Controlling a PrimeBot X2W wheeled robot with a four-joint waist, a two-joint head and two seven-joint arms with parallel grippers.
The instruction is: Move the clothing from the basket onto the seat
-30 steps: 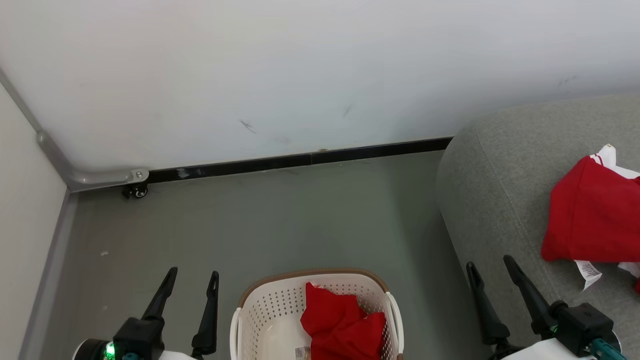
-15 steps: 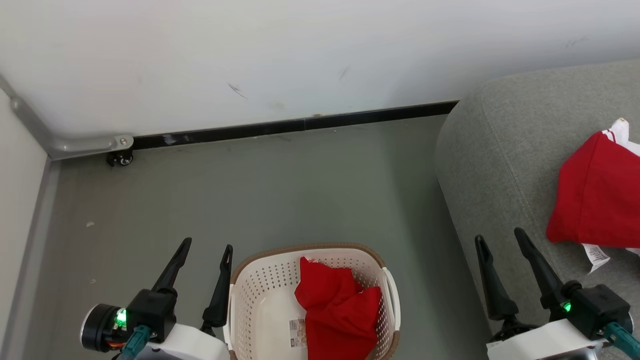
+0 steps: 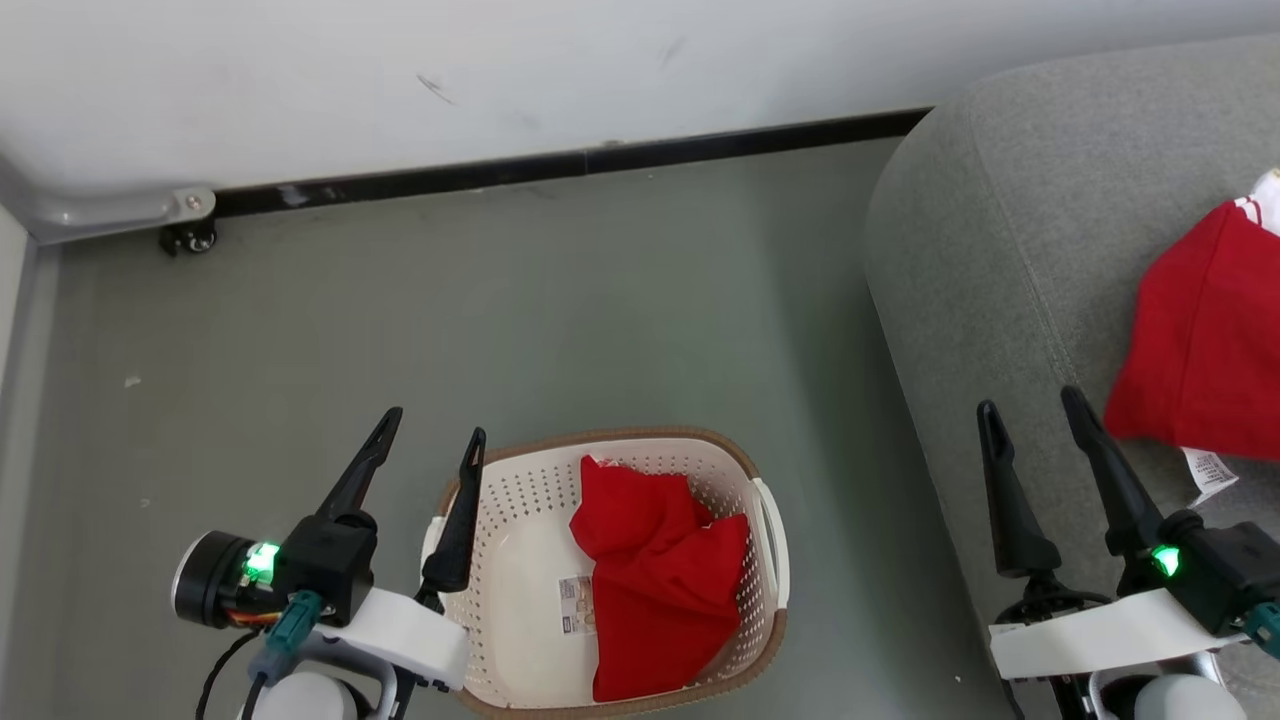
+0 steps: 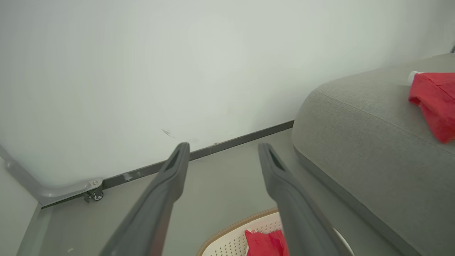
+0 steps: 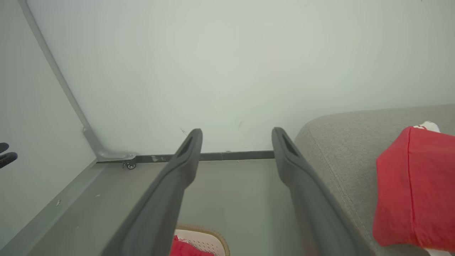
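A cream perforated basket (image 3: 520,495) with a brown rim is stood on the grey floor (image 3: 500,300). A crumpled red garment (image 3: 655,580) is contained in it, piled toward its right half, and a label sticker (image 3: 575,605) is exposed on the bottom beside the cloth. A second red garment (image 3: 1200,340) with white trim is laid on the grey sofa (image 3: 980,250), right of the basket and well apart from it. A white care tag (image 3: 1208,472) is seen at its lower edge.

The left hand (image 3: 436,425) is released, its two dark fingers spread with nothing between them. Its inner finger is seen across the basket's left rim, but contact cannot be told. The right hand (image 3: 1029,400) is likewise spread and empty above the sofa's front edge, near the second garment but apart from it.

The whole basket interior is shown in the head view. In both wrist views the basket is cut off by the bottom edge, so just its far rim and a red corner are seen. In the head view the second garment is cut by the right edge. Two dark tips at the left edge of the right wrist view are too small to be identified.
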